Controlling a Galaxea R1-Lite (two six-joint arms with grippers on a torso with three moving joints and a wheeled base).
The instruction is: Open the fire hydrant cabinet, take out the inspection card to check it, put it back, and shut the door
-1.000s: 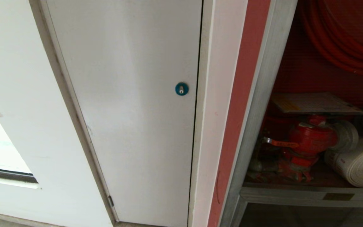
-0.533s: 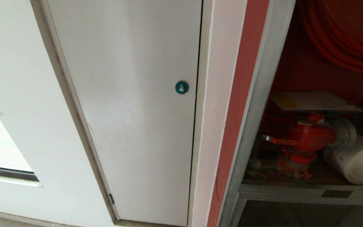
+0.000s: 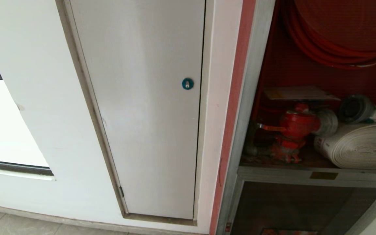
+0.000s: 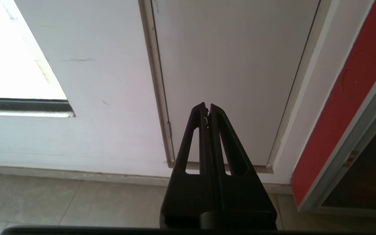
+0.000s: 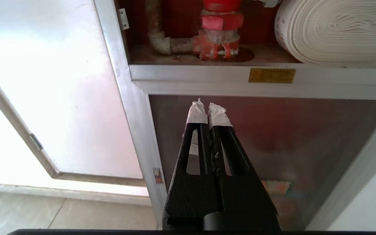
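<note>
White painted wall fills the left of the head view, with a plain white panel door set into it and a small round blue lock near that panel's right edge; pale grey floor tiles run along the base. To the right, past a red strip, stands the fire hydrant cabinet with its brushed silver metal frame and red interior, its upper compartment open to view. Inside, coils of red hose hang at the top, and the inspection card — a thin, flat, pale sheet with a yellow patch at its left end — lies level on top of the red valve. A white rolled flat hose rests on the compartment floor just right of the valve. Below the shelf rail, with its small brass-coloured plate, the smaller lower dark-glass door is shut. The large upper glass door cannot be made out in any view.

The left gripper points at the foot of the white panel door, black fingers pressed together on nothing. The right gripper — its fingertips wrapped in white tape — faces the lower glass door, likewise closed and empty
</note>
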